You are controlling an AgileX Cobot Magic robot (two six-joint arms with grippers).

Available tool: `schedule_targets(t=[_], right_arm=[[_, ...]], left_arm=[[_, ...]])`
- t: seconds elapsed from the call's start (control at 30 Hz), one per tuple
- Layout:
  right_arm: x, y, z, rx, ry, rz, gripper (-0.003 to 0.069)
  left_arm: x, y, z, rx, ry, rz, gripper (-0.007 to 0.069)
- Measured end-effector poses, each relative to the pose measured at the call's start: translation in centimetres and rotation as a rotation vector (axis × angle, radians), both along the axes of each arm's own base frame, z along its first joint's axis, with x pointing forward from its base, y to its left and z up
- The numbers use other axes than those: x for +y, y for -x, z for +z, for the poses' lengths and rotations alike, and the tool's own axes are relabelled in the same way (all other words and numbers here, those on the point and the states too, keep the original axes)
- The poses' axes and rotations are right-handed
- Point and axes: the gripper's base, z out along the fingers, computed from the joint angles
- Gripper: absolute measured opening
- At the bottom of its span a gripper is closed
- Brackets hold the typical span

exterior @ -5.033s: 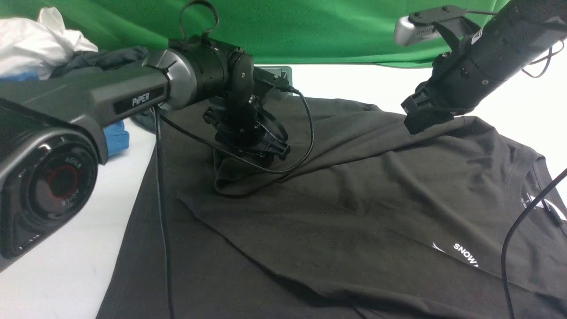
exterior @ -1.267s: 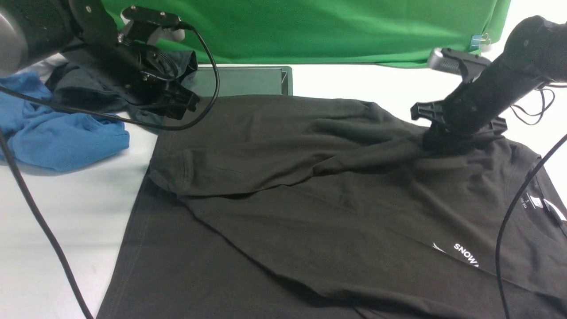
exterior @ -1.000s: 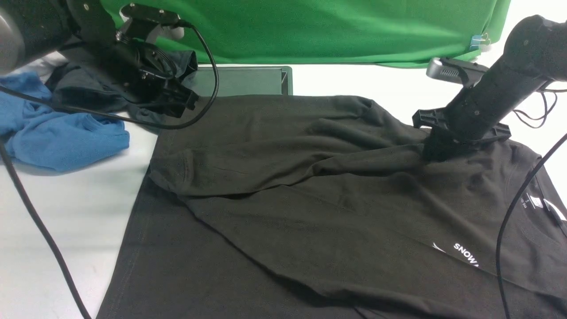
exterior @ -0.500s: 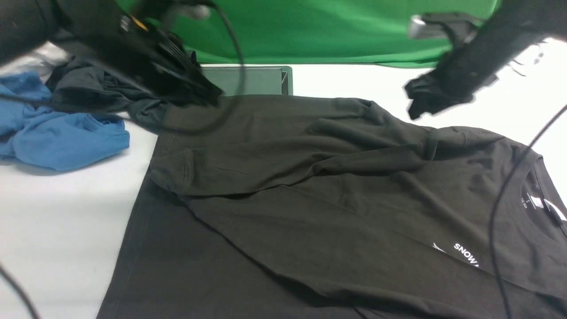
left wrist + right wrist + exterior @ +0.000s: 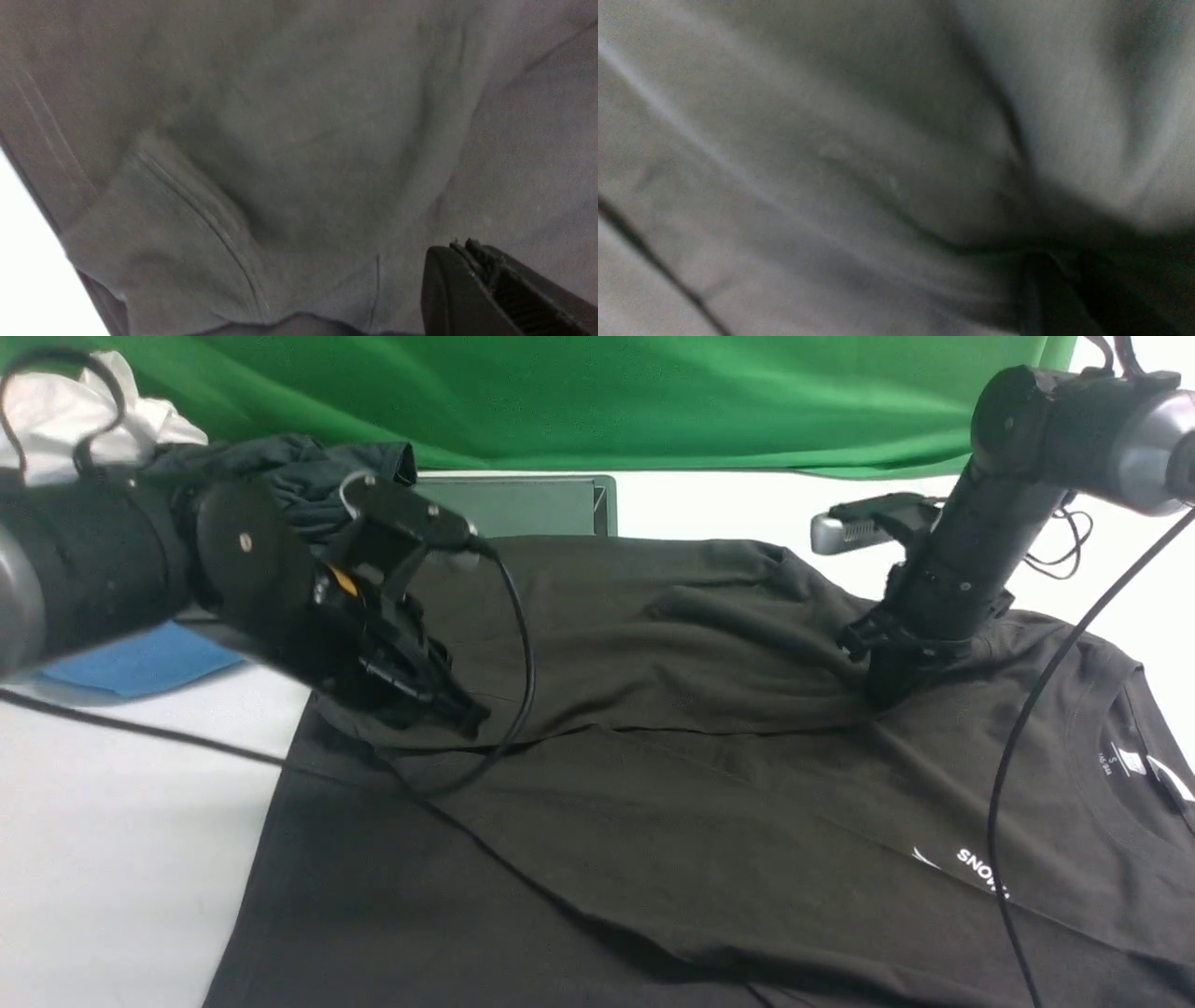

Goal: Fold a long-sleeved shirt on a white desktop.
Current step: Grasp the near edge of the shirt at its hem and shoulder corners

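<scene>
Long-sleeved shirt (image 5: 709,821), white "SNOW" chest print (image 5: 980,873), small neck label (image 5: 1130,762)

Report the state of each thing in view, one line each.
long-sleeved shirt: spread on the white desktop, sleeve folded across its body
left gripper: shut, low over the sleeve cuff
right gripper: pressed into the shoulder cloth, jaws hidden
dark garment: crumpled, back left
blue garment: lying loose, left side

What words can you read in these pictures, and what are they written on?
"SNOW": white chest print on the long-sleeved shirt; the rest of it is hidden.
Neck label: tiny white marks, too small to read.
Both wrist views: no writing shows.
</scene>
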Motion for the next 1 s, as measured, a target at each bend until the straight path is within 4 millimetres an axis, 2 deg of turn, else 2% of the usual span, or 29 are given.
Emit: schedule_targets(t=[0.23,0.33,0.53,0.63,0.83,0.93,1.0], right_arm=[[-0.2,0.4,6.0,-0.164,-0.023,-0.010,0.0129],[-0.2,0.0,5.8,-0.198,-0.026,-0.019,0.0132],[-0.9,0.3,1.4,-0.038,0.065,0.008,0.0139],[-1.9,1.1,0.6,0.007,0.128,-0.023,0.0145],[-2.9,1.9,2.8,-0.045,0.129,-0.067,0.0148],[-1.9,0.1,4.7,-0.289,0.018,-0.091,0.0163],[-0.7,-1.4,5.3,-0.422,-0.055,-0.075,0.0228]], left_arm=[[0.0,-0.5,0.2,-0.067,0.008,0.013,0.0017],[0.0,-0.6,0.2,-0.073,0.009,0.014,0.0017],[0.0,-0.5,0.2,-0.067,0.009,0.014,0.0017],[0.0,-0.4,0.1,-0.058,0.006,0.012,0.0017],[0.0,-0.4,0.1,-0.056,0.003,0.010,0.0017],[0.0,-0.5,0.1,-0.066,0.005,0.012,0.0017],[0.0,-0.5,0.2,-0.065,0.014,0.015,0.0017]])
